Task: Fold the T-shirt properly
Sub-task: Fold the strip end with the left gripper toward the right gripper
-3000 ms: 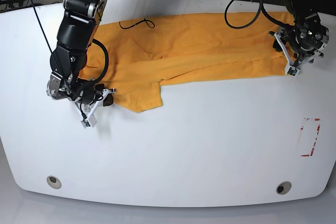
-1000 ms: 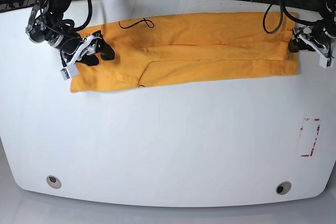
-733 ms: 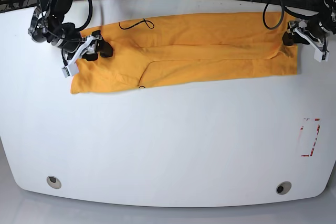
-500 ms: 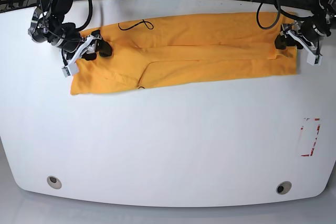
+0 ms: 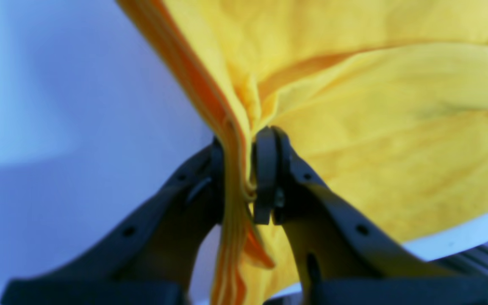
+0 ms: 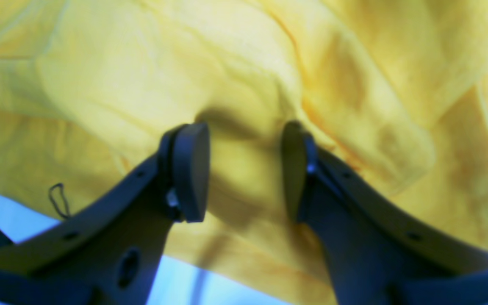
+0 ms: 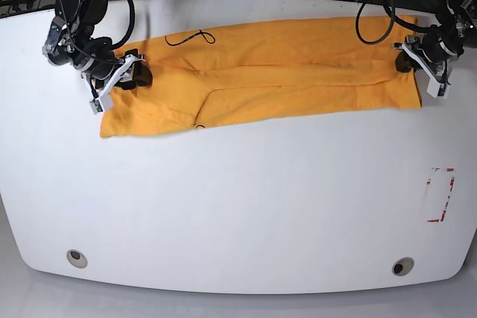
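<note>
Shirt fabric fills the far part of the white table (image 7: pixel 238 206): the T-shirt (image 7: pixel 261 80) lies as a long orange-yellow band from left to right, wrinkled, with a thin black cord (image 7: pixel 186 37) on its far left part. At the band's right end the left gripper (image 5: pixel 244 178) is pinched narrow on the stacked edge of the cloth. At the left end the right gripper (image 6: pixel 244 169) stands with jaws apart over the fabric, nothing held between them.
</note>
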You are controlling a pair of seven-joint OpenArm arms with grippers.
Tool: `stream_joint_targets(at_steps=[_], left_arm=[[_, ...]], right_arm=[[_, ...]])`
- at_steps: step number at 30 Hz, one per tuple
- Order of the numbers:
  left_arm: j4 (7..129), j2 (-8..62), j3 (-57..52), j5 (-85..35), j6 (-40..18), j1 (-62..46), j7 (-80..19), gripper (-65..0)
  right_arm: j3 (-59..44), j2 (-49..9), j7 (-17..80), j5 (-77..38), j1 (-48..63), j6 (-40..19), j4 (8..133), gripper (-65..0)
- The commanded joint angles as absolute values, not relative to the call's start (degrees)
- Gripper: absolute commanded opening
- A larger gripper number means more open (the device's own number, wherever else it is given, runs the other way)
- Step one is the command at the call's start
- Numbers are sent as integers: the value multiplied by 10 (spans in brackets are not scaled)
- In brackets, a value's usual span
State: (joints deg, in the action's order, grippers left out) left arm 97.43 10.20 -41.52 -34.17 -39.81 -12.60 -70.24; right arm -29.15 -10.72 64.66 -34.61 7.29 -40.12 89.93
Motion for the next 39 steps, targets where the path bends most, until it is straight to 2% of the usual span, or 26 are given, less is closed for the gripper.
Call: stream_joint_targets(at_steps=[1, 5, 9, 16, 21, 26, 35, 37, 39], left_arm=[[1060, 102, -396, -355, -400, -126, -689, -582], [1123, 99, -347, -355, -400, -128, -690, -582], [1132, 92, -271, -355, -400, -124, -690, -582], [1124, -6, -185, -351, -400, -104, -690, -581], [1116, -46, -137, -351, -400, -92, -690, -581], [1092, -80, -131, -351, -400, -72, -690, -581], [1044, -83, -131, -351, -400, -62, -690, -576], [1044, -83, -131, -350, -400, -54, -690, -539], [1044, -83, -124, -351, -400, -49, -690, -469]], right_arm=[[-292, -109, 655, -304, 59, -400, 906, -403], [-292, -108, 655, -286, 58, -400, 907, -403], [-292, -101, 655, -282, 58, -400, 908, -403], [-292, -101, 655, -284, 68, -400, 911, -403], [-292, -98, 655, -285, 71, -400, 916, -403], [-292, -98, 655, -284, 69, -400, 921, -403], [-292, -98, 655, -284, 69, -400, 941, -403], [-292, -98, 655, -284, 69, -400, 942, -403], [-292, -98, 655, -284, 69, -400, 943, -403]])
